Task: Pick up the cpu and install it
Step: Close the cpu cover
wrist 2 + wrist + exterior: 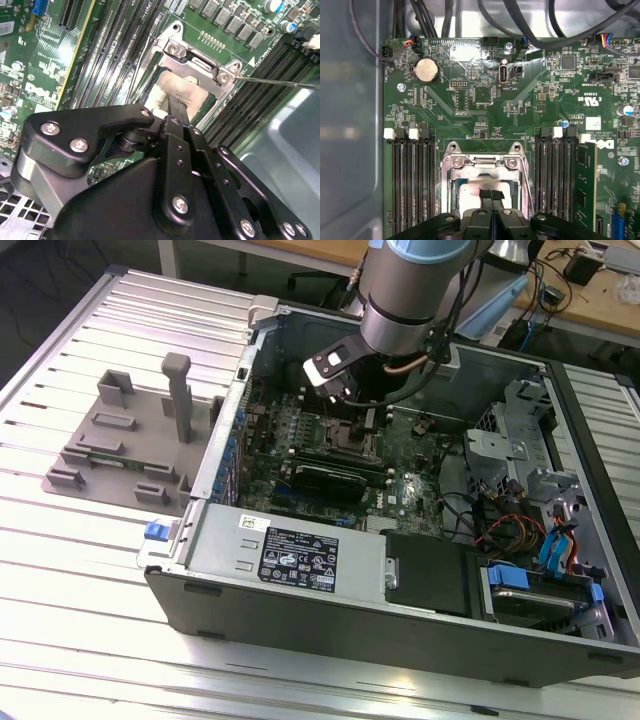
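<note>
The cpu is a pale silver square lying flat inside the metal-framed socket on the green motherboard. My gripper hangs straight over it, its two black fingers pressed together and their tips at the chip's top face. In the second wrist view the same shut fingers reach down to the cpu, with the socket frame behind it. In the exterior view the arm reaches into the open computer case, and the gripper sits just above the socket.
Black memory slots flank the socket on both sides. A thin metal socket lever sticks out sideways. The case walls, the cables and the drive cage hem the board in. A grey parts fixture lies on the table at the exterior view's left.
</note>
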Controlling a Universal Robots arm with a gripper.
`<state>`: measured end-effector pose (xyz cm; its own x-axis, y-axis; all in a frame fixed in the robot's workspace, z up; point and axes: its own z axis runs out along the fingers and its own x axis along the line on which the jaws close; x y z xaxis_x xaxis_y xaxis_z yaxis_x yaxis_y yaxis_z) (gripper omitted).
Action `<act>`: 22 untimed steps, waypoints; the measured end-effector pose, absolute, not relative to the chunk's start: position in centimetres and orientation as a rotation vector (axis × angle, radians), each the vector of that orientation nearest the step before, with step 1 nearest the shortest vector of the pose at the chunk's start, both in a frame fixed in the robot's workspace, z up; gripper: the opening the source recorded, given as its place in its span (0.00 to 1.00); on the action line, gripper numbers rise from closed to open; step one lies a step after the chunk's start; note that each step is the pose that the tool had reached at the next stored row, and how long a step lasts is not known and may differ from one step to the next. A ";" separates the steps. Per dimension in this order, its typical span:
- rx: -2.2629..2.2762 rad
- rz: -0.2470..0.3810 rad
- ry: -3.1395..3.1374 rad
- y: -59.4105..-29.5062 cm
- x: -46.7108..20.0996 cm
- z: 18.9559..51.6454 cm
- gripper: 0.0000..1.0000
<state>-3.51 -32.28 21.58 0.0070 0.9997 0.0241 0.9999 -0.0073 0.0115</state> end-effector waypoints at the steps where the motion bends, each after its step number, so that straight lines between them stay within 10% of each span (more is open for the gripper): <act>1: -2.223 -0.039 -2.207 -32.3 -3.5 21.8 0.11; 22: -1.977 -0.039 -2.428 -32.3 -4.0 22.7 0.11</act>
<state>-4.01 -32.25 22.72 -0.2030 0.9789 0.0240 0.9792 0.2027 0.0129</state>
